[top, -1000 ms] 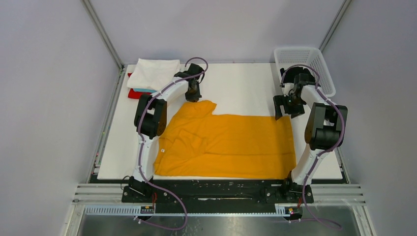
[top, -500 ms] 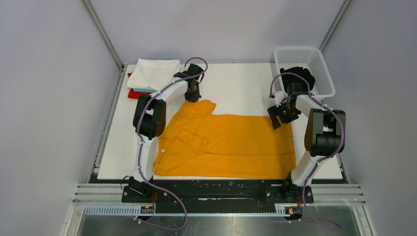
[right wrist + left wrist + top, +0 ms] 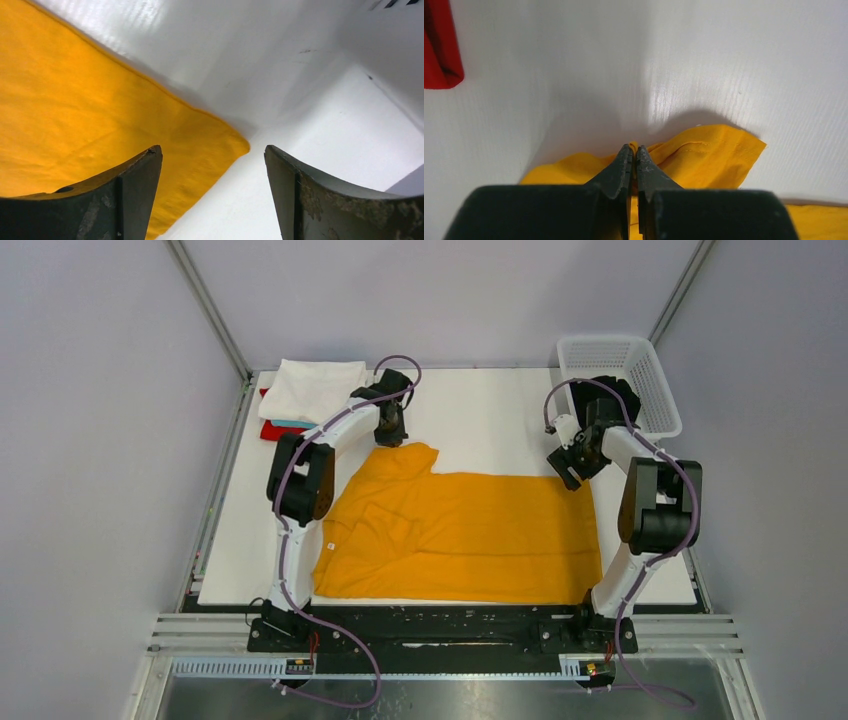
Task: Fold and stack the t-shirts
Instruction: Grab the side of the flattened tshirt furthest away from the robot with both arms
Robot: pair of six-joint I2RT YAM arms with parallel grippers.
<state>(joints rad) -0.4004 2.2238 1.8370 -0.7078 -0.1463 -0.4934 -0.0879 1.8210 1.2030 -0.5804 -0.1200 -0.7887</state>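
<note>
The mustard-yellow t-shirt (image 3: 460, 535) lies spread across the near half of the table, one sleeve bunched at its far-left corner. My left gripper (image 3: 391, 437) is shut on that sleeve's edge; in the left wrist view the fingertips (image 3: 634, 151) pinch a ridge of yellow cloth (image 3: 704, 155). My right gripper (image 3: 568, 472) hangs open over the shirt's far-right corner (image 3: 220, 142), one finger over cloth, the other over bare table. A folded white shirt (image 3: 315, 390) tops a stack with light-blue and red shirts (image 3: 275, 430) at far left.
A white lattice basket (image 3: 618, 380) stands at the far right corner, just behind my right arm. Bare white table (image 3: 490, 420) lies between the two grippers. A corner of the red shirt (image 3: 441, 50) shows in the left wrist view.
My right gripper has turned but hardly shifted, staying over the shirt's far-right corner. The left gripper and the shirt have hardly moved.
</note>
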